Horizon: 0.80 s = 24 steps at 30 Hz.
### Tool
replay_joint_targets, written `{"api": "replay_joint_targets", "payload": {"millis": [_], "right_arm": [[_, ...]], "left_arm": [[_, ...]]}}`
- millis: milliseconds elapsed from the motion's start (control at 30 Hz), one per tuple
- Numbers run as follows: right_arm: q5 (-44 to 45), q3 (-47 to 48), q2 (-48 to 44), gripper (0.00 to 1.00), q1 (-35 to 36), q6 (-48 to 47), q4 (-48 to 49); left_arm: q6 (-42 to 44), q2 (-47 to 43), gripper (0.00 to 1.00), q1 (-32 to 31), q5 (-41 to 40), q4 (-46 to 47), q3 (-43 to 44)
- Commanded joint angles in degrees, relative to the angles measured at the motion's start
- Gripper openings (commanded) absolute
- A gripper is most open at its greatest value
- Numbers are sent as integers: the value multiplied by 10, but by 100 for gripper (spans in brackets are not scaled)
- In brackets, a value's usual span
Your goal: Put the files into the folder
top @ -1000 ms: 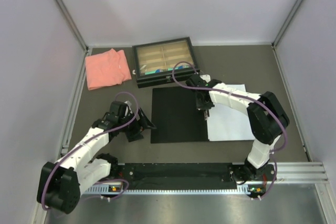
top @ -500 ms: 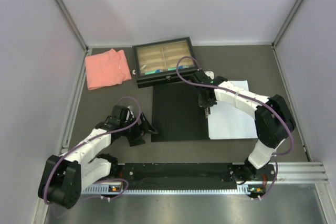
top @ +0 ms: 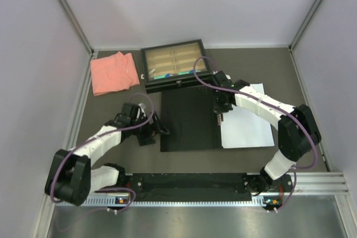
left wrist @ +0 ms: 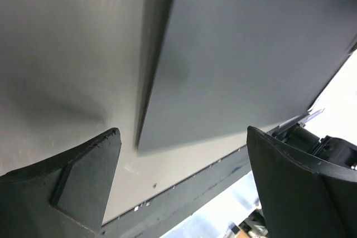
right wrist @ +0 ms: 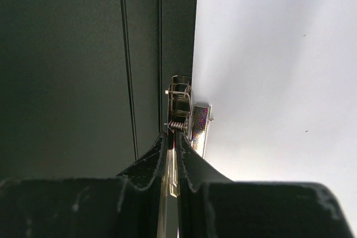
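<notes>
The folder point(top: 187, 121) lies open on the table, matte black inside. White sheets, the files point(top: 248, 124), lie flat on its right half; I can make out no print on them. My right gripper point(top: 218, 115) is at the spine, shut on the thin metal lever of the folder's clip point(right wrist: 184, 104), with black cover point(right wrist: 67, 54) to its left and white paper point(right wrist: 268, 54) to its right. My left gripper point(top: 160, 129) is open and empty, low at the folder's left edge. In the left wrist view the folder's edge point(left wrist: 234, 54) lies just beyond the open gripper point(left wrist: 184, 160).
A black-framed tray with tan compartments point(top: 175, 65) stands just behind the folder. A folded salmon-pink cloth point(top: 113, 72) lies at the back left. White walls enclose the grey table point(top: 290, 71). A black rail point(top: 189, 185) runs along the near edge.
My left gripper has moved only a little at the folder's left edge. My right arm's elbow has swung right while its gripper stays on the clip at the spine.
</notes>
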Motion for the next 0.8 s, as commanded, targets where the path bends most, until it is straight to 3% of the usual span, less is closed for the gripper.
{"api": "replay_joint_targets", "payload": {"millis": [0, 333, 567, 767], "right_arm": [[-24, -7, -33, 0, -8, -23, 27], [-44, -16, -35, 0, -13, -39, 39], [-65, -30, -30, 0, -24, -47, 53], [-76, -34, -28, 0, -33, -55, 59]], "left_arm": [[49, 74, 98, 13, 13, 34, 76], [82, 260, 98, 30, 83, 92, 155], [41, 289, 97, 38, 120, 175, 130], [78, 244, 97, 40, 32, 135, 141]]}}
